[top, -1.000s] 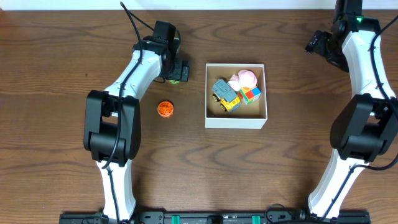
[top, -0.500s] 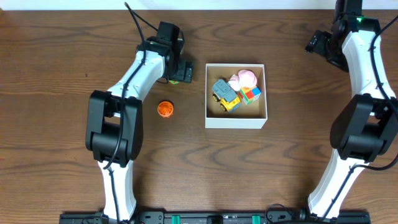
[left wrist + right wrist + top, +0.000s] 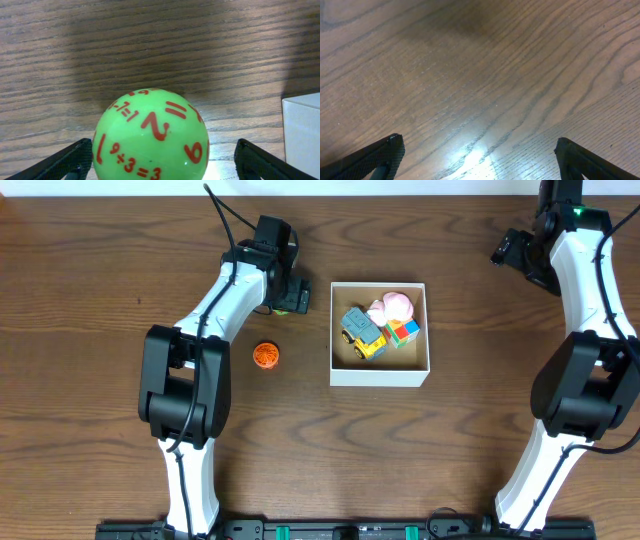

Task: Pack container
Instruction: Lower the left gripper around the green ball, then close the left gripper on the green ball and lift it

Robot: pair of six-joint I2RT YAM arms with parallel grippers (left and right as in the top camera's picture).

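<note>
The square white-walled container [image 3: 380, 376] sits open, toys [image 3: 382, 325] across its middle.

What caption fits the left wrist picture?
Green number ball sits between the left fingers on a wooden table.

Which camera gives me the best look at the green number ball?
Left wrist: the green number ball fills the lower middle of the frame inside the left gripper, red sums readable. Overhead shows only a green sliver, mostly hidden by that gripper. Right wrist shows none of it.

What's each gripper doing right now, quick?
Left gripper: open, straddling the green number ball, not clamped on it.
Right gripper: open, holding nothing.
</note>
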